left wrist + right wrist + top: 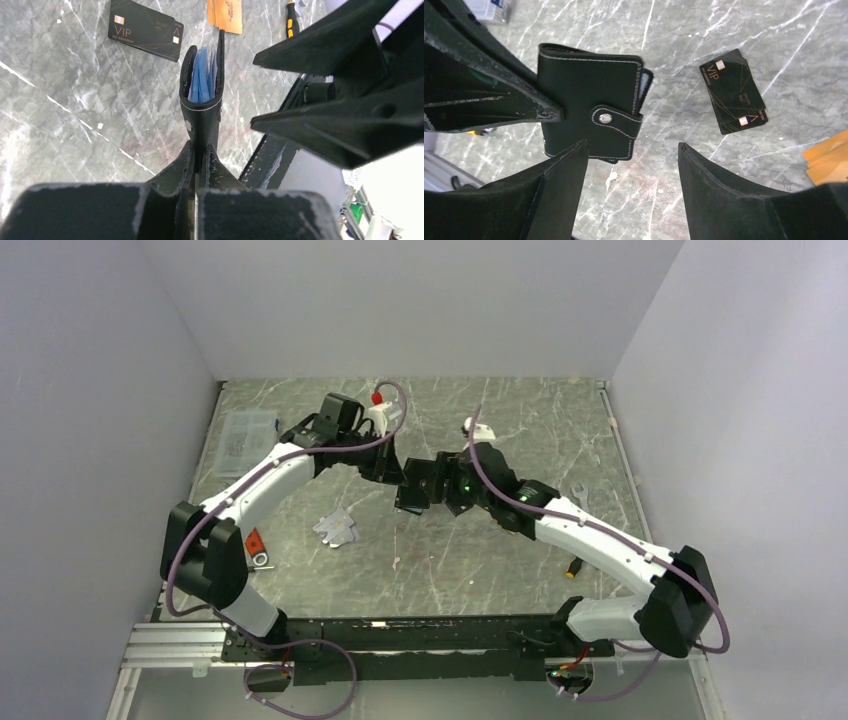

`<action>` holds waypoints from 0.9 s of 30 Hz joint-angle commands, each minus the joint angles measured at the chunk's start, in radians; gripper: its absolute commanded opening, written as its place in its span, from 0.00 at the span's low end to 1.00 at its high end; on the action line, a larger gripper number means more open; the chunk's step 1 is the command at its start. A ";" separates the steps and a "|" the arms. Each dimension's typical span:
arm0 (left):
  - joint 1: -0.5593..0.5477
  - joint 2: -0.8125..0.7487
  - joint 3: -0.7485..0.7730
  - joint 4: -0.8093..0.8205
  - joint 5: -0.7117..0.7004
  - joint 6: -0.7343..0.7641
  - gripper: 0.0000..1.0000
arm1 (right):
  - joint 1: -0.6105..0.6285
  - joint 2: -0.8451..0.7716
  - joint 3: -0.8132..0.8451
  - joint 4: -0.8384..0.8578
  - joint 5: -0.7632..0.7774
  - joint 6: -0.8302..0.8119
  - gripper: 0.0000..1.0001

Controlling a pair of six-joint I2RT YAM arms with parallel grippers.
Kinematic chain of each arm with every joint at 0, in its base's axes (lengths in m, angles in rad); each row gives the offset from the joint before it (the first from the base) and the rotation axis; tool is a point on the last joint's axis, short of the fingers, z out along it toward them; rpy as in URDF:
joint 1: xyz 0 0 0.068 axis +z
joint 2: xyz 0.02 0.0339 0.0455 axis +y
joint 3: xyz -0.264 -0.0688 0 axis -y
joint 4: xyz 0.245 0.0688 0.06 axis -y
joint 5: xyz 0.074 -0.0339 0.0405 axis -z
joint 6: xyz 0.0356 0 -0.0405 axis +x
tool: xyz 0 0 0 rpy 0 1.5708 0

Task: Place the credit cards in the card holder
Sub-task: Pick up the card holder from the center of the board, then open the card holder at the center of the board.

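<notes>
Pinching the card holder (pixel 202 107) tight in the left hand (pixel 201 152). Hovering just beside it with the right hand (pixel 631 145), spread wide, holding nothing. Further right, flat on the counter (pixel 659 205): black credit cards (pixel 734 90), orange credit cards (pixel 829 157). Seemingly none in yet.

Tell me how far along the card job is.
Done: the left gripper has the card holder pinched at one edge. In hand: the right gripper hangs open beside it, empty. Left: the black cards and orange cards lie on the table, and the holder's snap tab looks fastened.
</notes>
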 commanded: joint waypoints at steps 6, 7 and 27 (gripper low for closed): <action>0.021 -0.053 0.000 -0.071 0.038 -0.172 0.00 | 0.175 0.112 0.246 -0.174 0.340 -0.123 0.65; 0.021 -0.057 -0.002 -0.074 0.042 -0.178 0.00 | 0.180 0.120 0.257 -0.179 0.355 -0.133 0.64; 0.051 -0.110 -0.043 -0.041 0.071 -0.228 0.00 | 0.298 0.289 0.352 -0.177 0.473 -0.212 0.50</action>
